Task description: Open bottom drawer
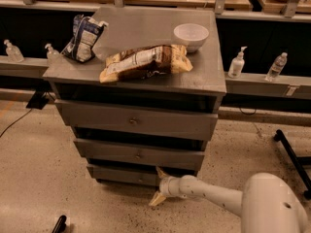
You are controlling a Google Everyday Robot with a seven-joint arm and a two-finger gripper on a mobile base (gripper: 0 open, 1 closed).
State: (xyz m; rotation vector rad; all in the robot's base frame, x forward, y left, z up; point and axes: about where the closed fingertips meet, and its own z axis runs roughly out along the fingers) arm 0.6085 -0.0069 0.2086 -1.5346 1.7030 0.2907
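The bottom drawer (119, 174) is the lowest grey front of the chest (209, 81), low and wide, with a small knob near its middle. My gripper (157, 186) hangs just in front of that drawer, a little right of the knob, at the end of the white arm (214, 194) that reaches in from the lower right. It is open, one pale finger (160, 172) pointing up at the drawer's front and the other slanting down toward the floor. Nothing is between them.
Above are the middle drawer (138, 154) and top drawer (133, 121). On the chest lie a chip bag (145, 62), a white bowl (191, 35) and a blue-white bag (83, 38). Bottles stand on a ledge behind. A black leg (291, 154) crosses the floor at right.
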